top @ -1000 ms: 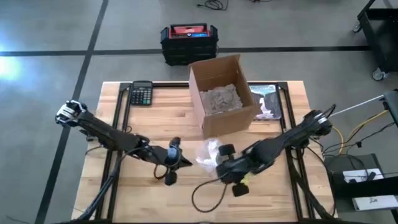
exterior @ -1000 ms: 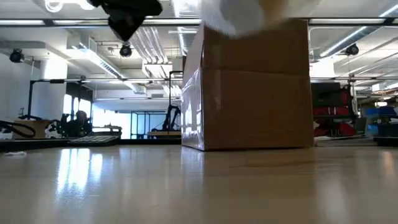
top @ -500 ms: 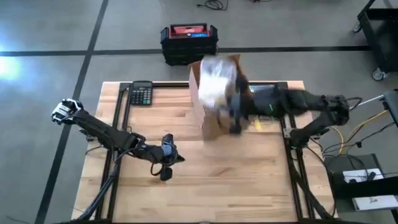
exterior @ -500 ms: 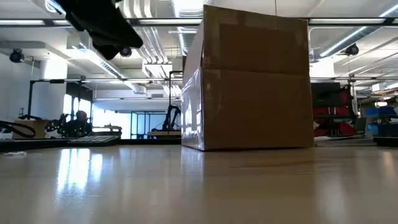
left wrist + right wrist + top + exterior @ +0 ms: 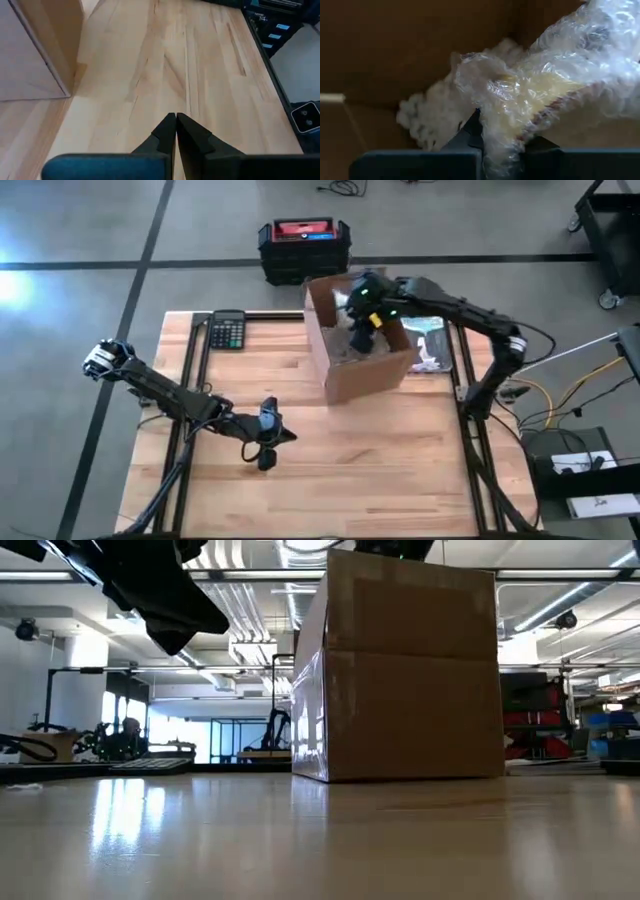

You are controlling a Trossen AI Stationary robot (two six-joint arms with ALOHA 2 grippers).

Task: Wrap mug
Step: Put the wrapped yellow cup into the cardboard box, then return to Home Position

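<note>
The left arm reaches across the near half of the wooden surface (image 5: 300, 490), its left pincer (image 5: 268, 442) hanging well above the boards, well apart from the box; the left wrist view shows its two dark fingers (image 5: 162, 132) pressed together with nothing between them. The low view catches only the dark underside of this arm at the upper left. Farther back, the right arm stretches from the right edge of the surface and bends down over the open cardboard box (image 5: 345, 380), with the right pincer (image 5: 362, 330) lowered inside the box opening. The right wrist view shows the right pincer's fingers (image 5: 470, 131) clamped on a bundle of clear bubble wrap (image 5: 545, 95), through which a yellowish body shows; this is taken to be the wrapped mug (image 5: 540, 100), though its shape cannot be made out. The bundle sits inside the box, over a layer of crumpled pale packing paper (image 5: 430, 120) on the box floor. In the high view the mug itself is hidden by the arm. Beyond the box, a calculator (image 5: 228, 330) lies at the far left corner of the surface, and a printed sheet (image 5: 428, 345) lies just beside the box's right wall. A black and red case (image 5: 303, 248) stands on the floor behind.
</note>
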